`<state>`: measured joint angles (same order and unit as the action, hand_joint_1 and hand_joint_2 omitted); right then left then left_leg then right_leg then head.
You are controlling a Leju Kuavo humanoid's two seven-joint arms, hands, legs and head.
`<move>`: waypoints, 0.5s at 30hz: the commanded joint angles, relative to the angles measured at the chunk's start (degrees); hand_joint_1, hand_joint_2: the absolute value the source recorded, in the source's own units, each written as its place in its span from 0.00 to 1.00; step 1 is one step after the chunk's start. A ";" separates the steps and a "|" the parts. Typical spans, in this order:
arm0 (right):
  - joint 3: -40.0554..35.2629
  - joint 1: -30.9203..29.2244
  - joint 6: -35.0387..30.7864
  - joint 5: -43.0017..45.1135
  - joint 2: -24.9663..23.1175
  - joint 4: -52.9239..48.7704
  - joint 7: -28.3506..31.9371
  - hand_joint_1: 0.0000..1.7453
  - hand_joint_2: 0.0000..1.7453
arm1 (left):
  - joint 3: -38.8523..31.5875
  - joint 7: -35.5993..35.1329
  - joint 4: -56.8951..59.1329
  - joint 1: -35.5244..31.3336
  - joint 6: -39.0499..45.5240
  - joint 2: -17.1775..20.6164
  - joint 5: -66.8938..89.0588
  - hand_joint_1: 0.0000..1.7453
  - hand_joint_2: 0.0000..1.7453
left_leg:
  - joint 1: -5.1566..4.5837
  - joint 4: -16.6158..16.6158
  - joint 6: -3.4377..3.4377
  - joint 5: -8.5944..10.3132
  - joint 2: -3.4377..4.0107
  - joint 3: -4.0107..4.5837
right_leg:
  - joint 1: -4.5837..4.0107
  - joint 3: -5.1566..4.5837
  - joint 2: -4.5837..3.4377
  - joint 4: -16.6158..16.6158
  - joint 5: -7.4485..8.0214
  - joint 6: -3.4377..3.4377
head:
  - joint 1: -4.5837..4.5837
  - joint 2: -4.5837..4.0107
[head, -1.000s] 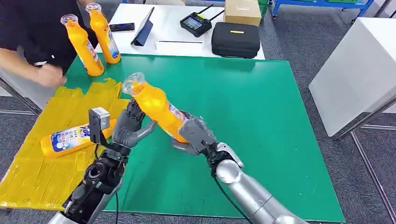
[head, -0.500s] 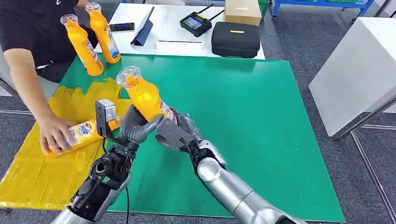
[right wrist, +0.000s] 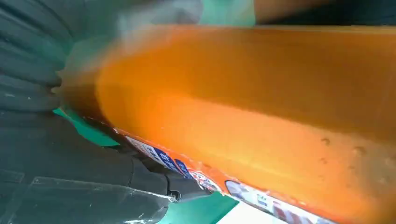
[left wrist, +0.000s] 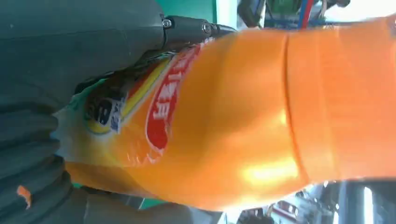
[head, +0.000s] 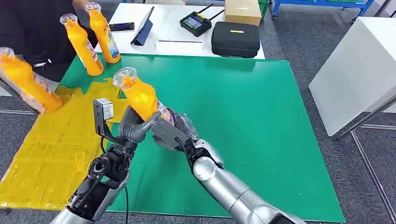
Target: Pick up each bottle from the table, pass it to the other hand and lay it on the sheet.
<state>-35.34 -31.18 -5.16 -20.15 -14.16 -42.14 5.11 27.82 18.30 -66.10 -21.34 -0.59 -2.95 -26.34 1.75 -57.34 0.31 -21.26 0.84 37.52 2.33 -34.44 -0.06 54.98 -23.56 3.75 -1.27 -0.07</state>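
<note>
Surface: green table mat (head: pixel 261 116), crinkled yellow sheet (head: pixel 51 154) beside the left hand (head: pixel 133 128).
Bottle: tall orange plastic bottle (head: pixel 142 100), cap tilted away.
Hands: both wrap its lower body; right hand (head: pixel 170 133) opposite.

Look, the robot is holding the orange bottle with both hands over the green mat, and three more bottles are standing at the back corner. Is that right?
Almost. Both the left hand and right hand do hold the orange bottle over the green mat. But the head view shows two bottles standing at the back corner, not three. A third blurred bottle is in the air at the picture's left edge.
</note>
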 commanded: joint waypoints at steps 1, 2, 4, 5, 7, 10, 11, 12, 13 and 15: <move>-6.76 -4.78 2.81 -0.14 -4.22 7.75 -1.10 1.00 1.00 | 1.95 -0.02 -0.45 -1.79 1.68 -1.86 1.08 1.00 1.00 | -0.04 -0.07 -0.07 -0.10 -0.02 -0.10 | 0.01 0.08 -0.01 0.09 -0.10 -0.22 | 0.00 0.00; -6.53 -5.27 2.99 -0.08 -4.23 8.22 -1.06 1.00 1.00 | 1.95 0.06 -0.53 -1.46 1.80 -1.84 1.22 1.00 1.00 | -0.03 -0.08 -0.08 -0.14 -0.03 -0.14 | -0.01 0.13 0.00 0.10 -0.13 -0.26 | 0.02 0.00; -6.11 -5.96 3.05 -0.06 -4.44 8.84 -0.91 1.00 1.00 | 1.92 0.30 -0.38 -1.22 2.02 -1.85 1.47 1.00 1.00 | -0.04 -0.03 -0.07 -0.08 -0.11 -0.12 | 0.01 0.13 0.09 0.06 -0.11 -0.22 | 0.02 0.00; -6.09 -6.08 3.07 -0.06 -4.45 8.84 -0.92 1.00 1.00 | 1.94 0.32 -0.37 -1.20 2.03 -1.87 1.50 1.00 1.00 | -0.05 -0.07 -0.10 -0.15 -0.14 -0.21 | 0.02 0.21 0.09 0.11 -0.18 -0.30 | 0.02 0.00; -5.43 -6.63 3.10 -0.20 -4.94 9.73 -0.72 1.00 1.00 | 1.55 0.93 -0.42 -0.98 2.63 -2.04 2.16 1.00 1.00 | -0.06 -0.04 -0.08 -0.09 -0.09 -0.11 | 0.03 0.12 0.06 0.08 -0.12 -0.23 | 0.00 0.00; -5.02 -7.20 3.29 -0.29 -5.19 10.19 -0.71 1.00 1.00 | 1.20 1.33 -0.79 -0.51 3.22 -1.93 2.77 1.00 1.00 | -0.04 -0.06 -0.07 -0.10 -0.10 -0.11 | 0.01 0.12 0.07 0.09 -0.12 -0.24 | 0.02 0.00; -4.86 -7.48 3.34 -0.32 -5.27 10.41 -0.66 1.00 1.00 | 0.93 1.45 -1.05 -0.20 3.49 -1.85 2.97 1.00 1.00 | -0.04 -0.07 -0.08 -0.12 -0.10 -0.13 | 0.01 0.14 0.07 0.11 -0.14 -0.27 | 0.02 0.00; -4.77 -7.68 2.86 -0.57 -5.31 10.55 -0.36 1.00 1.00 | 0.75 2.21 -1.63 0.11 5.03 -1.66 4.61 1.00 1.00 | -0.05 -0.10 -0.10 -0.18 -0.10 -0.22 | 0.00 0.21 0.06 0.14 -0.20 -0.34 | 0.00 0.00; -4.25 -7.62 1.78 -0.55 -5.23 10.19 0.05 0.55 1.00 | 0.46 2.81 -2.44 0.50 7.29 -1.36 7.14 1.00 1.00 | -0.03 -0.06 -0.07 -0.11 -0.06 -0.11 | 0.00 0.11 0.03 0.08 -0.11 -0.23 | 0.02 0.00; -2.81 -7.40 1.02 -0.09 -4.19 8.51 -0.78 0.00 0.00 | -0.48 4.05 -4.27 1.63 14.47 0.38 16.24 1.00 1.00 | -0.06 -0.09 -0.11 -0.18 -0.09 -0.24 | 0.01 0.22 0.05 0.13 -0.20 -0.33 | 0.00 0.00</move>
<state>-36.39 -35.56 -4.13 -20.28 -17.11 -36.74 4.28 25.92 20.39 -67.45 -20.24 4.07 -3.10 -23.03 1.74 -57.34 0.31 -21.25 0.82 37.57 2.33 -34.47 -0.05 54.98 -23.55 3.75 -1.27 -0.07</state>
